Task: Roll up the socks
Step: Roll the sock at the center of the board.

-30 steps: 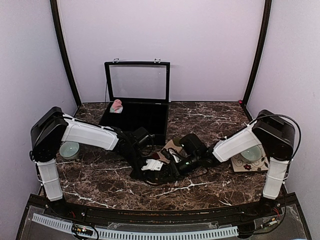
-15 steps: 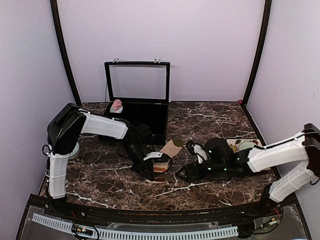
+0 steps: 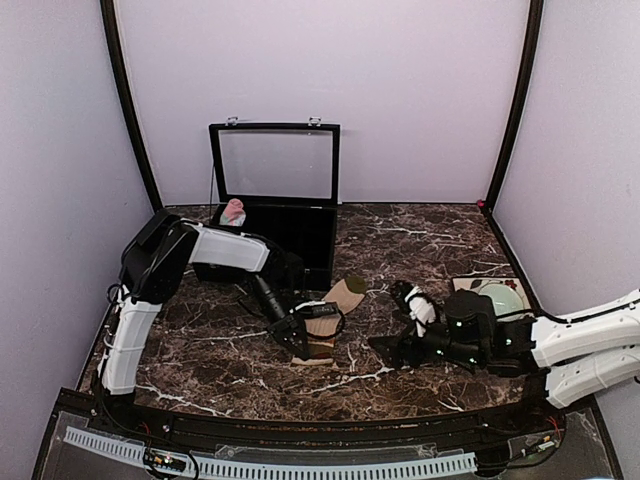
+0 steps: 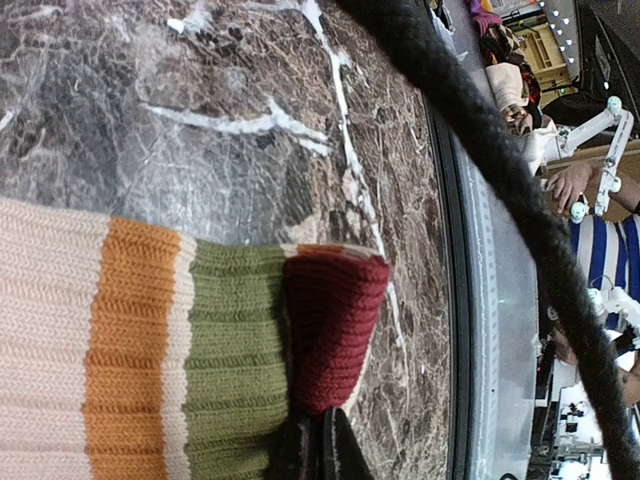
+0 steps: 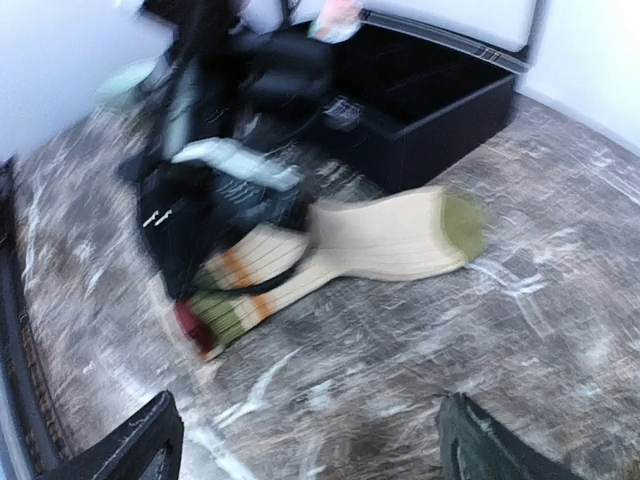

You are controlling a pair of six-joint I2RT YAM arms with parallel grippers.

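The tan sock (image 3: 338,300) lies flat mid-table, olive toe toward the back, orange and olive stripes and maroon cuff toward the front. My left gripper (image 3: 303,342) is shut on the maroon cuff (image 4: 335,330), with its fingertips (image 4: 322,452) pinched together at the cuff's edge. My right gripper (image 3: 392,322) sits to the right of the sock, apart from it, with its jaws wide open and empty. In the right wrist view the sock (image 5: 390,240) lies ahead of the open gripper (image 5: 310,450). The pink sock (image 3: 234,211) rests in the black box's back left corner.
The black box (image 3: 270,240) stands behind the sock with its glass lid upright. A pale green bowl (image 3: 500,297) on a patterned mat is at the right edge. The table's front edge (image 4: 470,300) runs close to the cuff.
My right arm has drawn back to the right, away from the sock, with its jaws open. My left arm's elbow has swung back while its gripper stays on the cuff.
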